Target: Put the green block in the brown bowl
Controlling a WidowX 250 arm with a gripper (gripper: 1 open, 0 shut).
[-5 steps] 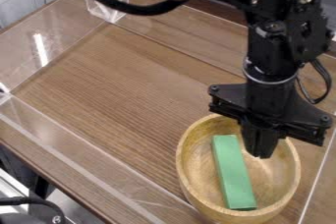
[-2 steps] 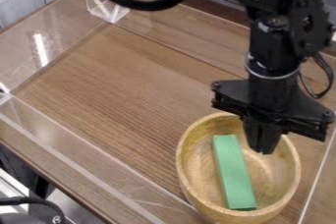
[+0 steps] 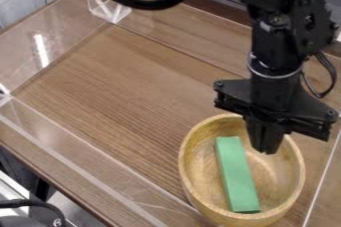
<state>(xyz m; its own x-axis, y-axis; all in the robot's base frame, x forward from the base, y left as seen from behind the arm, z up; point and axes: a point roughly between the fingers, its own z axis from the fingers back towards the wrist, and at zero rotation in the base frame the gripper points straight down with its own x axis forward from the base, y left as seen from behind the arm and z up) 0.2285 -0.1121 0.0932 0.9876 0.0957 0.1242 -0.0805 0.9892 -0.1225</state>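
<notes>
The green block (image 3: 238, 173) lies flat inside the brown bowl (image 3: 197, 179), a long bright bar running from the middle toward the front rim. My gripper (image 3: 270, 145) points straight down over the bowl's right half, just right of the block's far end. Its dark fingers are pressed together and shut, with nothing between them. The block is free of the fingers.
The bowl stands at the front right of a wooden tabletop (image 3: 120, 82). Clear plastic walls (image 3: 54, 32) run along the left and back sides. The black arm (image 3: 286, 32) rises above the bowl, with cables at the top.
The gripper has risen slightly over the bowl. The green block has stayed where it lay.
</notes>
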